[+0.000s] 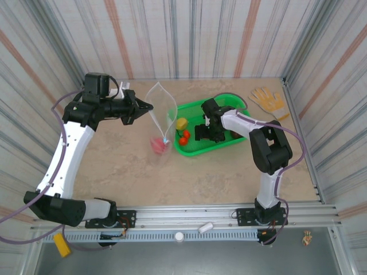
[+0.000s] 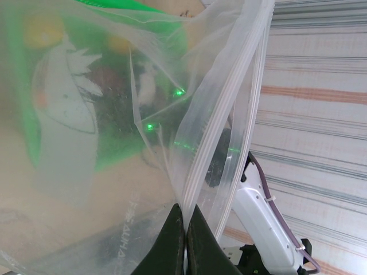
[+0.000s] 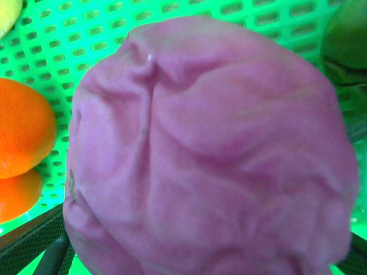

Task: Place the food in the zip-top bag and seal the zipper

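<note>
Starting at the left, Jo, what have we got?

We've got the left gripper (image 1: pixel 150 106) clamped tight on the top edge of the bag (image 1: pixel 162 117), Sam, holding it up so it stands on the table (image 1: pixel 114 172) with its mouth gaping open.

And from the left wrist we see it close up. The two fingers (image 2: pixel 172 240) are pressed together with the clear plastic pinched between them. The zipper (image 2: pixel 223 114) runs up and away from that pinch, its two halves apart.

Right. Down in the bottom of the bag we spot a pink-red piece (image 1: pixel 159 144) already inside. Moving right?

Just beside the bag we come to the green tray (image 1: pixel 192 152), with a yellow piece (image 1: pixel 181 123) and little red tomatoes (image 1: pixel 184 137) at its left end.

Then we find the right gripper (image 1: pixel 206 132) down in the middle of that tray. Its wrist view gives us a big wrinkled purple piece (image 3: pixel 212 154) right between its fingers (image 3: pixel 34 246).

Is it gripped?

We can't tell, Sam. Those fingers stand wide at either side of it, but we cannot make out whether they press on it or hang loose. The tomatoes sit just to its left on the tray mesh, and at the upper right we see a dark green piece (image 3: pixel 347 51).

And farthest right, past the tray, we have a yellow glove (image 1: pixel 265 98) lying on the table by the corner.
</note>
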Motion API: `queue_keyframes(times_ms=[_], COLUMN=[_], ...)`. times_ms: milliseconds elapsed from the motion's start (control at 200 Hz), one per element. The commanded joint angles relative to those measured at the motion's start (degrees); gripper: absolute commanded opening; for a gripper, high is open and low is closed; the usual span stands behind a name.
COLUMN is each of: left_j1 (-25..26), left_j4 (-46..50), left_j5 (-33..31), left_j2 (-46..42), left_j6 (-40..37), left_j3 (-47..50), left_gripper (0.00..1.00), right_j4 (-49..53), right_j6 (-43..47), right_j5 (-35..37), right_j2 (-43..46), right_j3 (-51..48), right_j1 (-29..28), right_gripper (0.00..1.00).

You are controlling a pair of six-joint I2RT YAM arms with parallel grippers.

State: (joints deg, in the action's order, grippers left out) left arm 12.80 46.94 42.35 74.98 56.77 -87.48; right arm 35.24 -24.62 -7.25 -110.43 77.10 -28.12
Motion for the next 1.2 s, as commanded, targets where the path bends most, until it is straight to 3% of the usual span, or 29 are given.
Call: queue_keyframes(times_ms=[0, 150, 456, 586, 862, 1197], left_j1=[-0.29, -0.76, -0.93, -1.02, -1.02, -0.02], left_j4=[0.53, -0.35, -0.63, -0.92, -1.0, 4.61], left_j5=[1.84, 2.56, 2.64, 2.74, 2.66, -2.23], left_j2=[0.48, 0.78, 0.54, 0.63, 0.73, 1.29], left_j6=[-1.16, -0.55, -1.05, -0.93, -1.14, -5.39], left_j3=[0.18, 0.64, 1.29, 1.61, 2.31, -2.73], left_gripper=[0.0, 0.0, 0.0, 0.0, 0.0, 0.0], right_j4=[-2.62, -5.07, -6.85, -7.12, -2.01, 4.26], right_j6=[0.2, -1.1, -1.92, -4.37, -4.11, -2.03], right_j5=[-0.3, 0.27, -0.71, -4.38, -3.86, -10.99], right_j2=[2.32, 1.75, 2.36, 6.34, 18.7, 26.41], right_j3=[-0.55, 0.23, 0.12, -0.41, 2.14, 21.88], right_j1=[0.92, 2.16, 2.66, 3.11, 3.22, -3.19], right_gripper=[0.95, 0.87, 0.55, 0.53, 0.52, 0.51])
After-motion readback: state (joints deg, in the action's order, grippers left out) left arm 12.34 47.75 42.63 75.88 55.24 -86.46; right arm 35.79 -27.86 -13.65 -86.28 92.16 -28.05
